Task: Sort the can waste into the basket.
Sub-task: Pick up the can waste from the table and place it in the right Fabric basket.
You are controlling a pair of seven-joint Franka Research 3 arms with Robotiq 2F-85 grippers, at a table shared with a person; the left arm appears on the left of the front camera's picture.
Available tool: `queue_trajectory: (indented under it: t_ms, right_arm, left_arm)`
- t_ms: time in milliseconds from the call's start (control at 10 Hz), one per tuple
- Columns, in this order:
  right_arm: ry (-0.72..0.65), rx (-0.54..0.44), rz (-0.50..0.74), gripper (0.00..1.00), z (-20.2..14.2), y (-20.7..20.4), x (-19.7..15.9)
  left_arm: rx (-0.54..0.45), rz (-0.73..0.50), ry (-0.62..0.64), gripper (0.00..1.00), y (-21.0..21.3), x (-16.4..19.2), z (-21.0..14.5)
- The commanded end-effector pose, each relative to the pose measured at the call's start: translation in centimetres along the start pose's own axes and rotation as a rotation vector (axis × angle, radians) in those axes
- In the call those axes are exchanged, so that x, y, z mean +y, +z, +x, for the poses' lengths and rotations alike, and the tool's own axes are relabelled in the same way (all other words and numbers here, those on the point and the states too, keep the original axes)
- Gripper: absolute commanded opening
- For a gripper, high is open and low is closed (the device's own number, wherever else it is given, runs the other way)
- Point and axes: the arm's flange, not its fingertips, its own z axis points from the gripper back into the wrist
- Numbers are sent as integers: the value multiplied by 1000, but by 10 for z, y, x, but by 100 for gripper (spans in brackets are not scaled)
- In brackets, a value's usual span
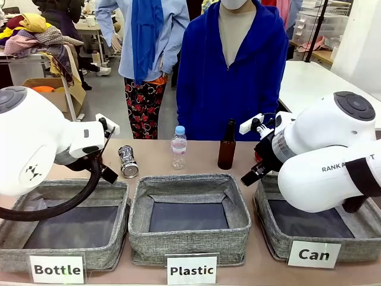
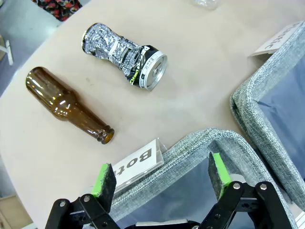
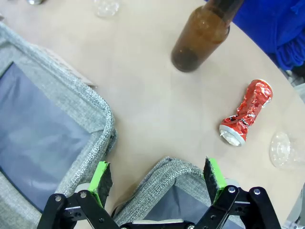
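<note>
Crushed red metal can (image 3: 247,112), crumpled silver metal can with black print (image 2: 125,55), brown glass bottle (image 2: 66,104), grey woven-fabric basket with dark bottom (image 1: 268,226), white label (image 1: 314,254).

Can basket (image 1: 269,238) behind arm (image 1: 324,173), Bottle label (image 2: 140,162) half-hidden

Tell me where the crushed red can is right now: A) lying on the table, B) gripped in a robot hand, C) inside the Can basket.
A: the crushed red can lies on the table near the standing brown bottle, apart from the open right hand.
</note>
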Motion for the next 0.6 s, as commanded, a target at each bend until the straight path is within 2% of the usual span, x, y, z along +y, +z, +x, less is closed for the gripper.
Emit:
queue_trajectory:
  t_ms: [0, 500]
  right_arm:
    - [-1, 0, 0, 100, 0, 0, 0]
    - [0, 0, 0, 100, 0, 0, 0]
  left_arm:
    - [0, 0, 0, 100, 0, 0, 0]
    - [0, 0, 0, 100, 0, 0, 0]
